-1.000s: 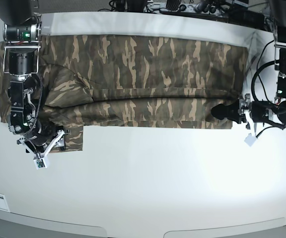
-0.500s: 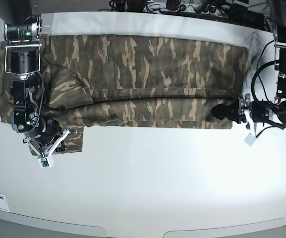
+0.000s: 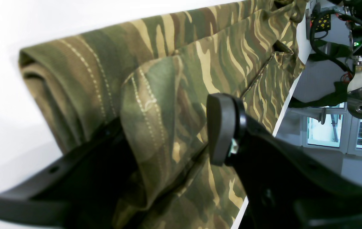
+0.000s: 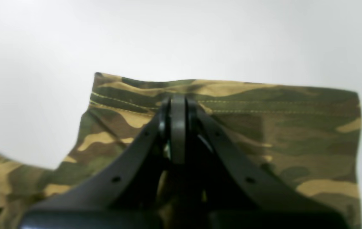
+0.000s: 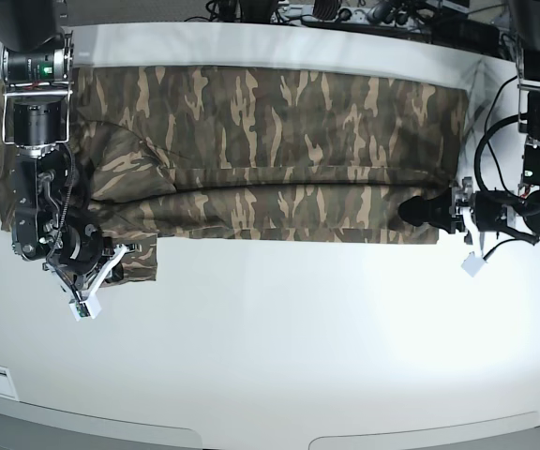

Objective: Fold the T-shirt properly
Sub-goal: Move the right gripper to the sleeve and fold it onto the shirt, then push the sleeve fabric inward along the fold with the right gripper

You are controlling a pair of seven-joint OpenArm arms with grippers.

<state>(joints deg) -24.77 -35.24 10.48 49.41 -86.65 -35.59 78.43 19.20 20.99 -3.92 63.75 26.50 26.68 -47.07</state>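
1. Lying flat toward the far edge of the table as the base view shows it: the T-shirt, folded lengthwise into a long band, with one sleeve sticking out toward the near edge.
2. Closed together at the stitched hem of that sleeve: the right gripper, holding only a thin pinch of cloth, as far as can be judged. Risk of the hem slipping out on a fast pull, leaving the sleeve unfolded.
3. Risk also of dragging the whole band toward the near edge and opening the long fold.
4. Standing apart around the thick folded hem at the other end: the left gripper, one finger above the cloth, the other hidden under it. Not pressing yet.
5. Danger here of catching only the upper layers when closing, so that the lower layers stay behind and the fold comes out crooked.
6. Possible uneven stretch or twist if both arms lift at different heights.
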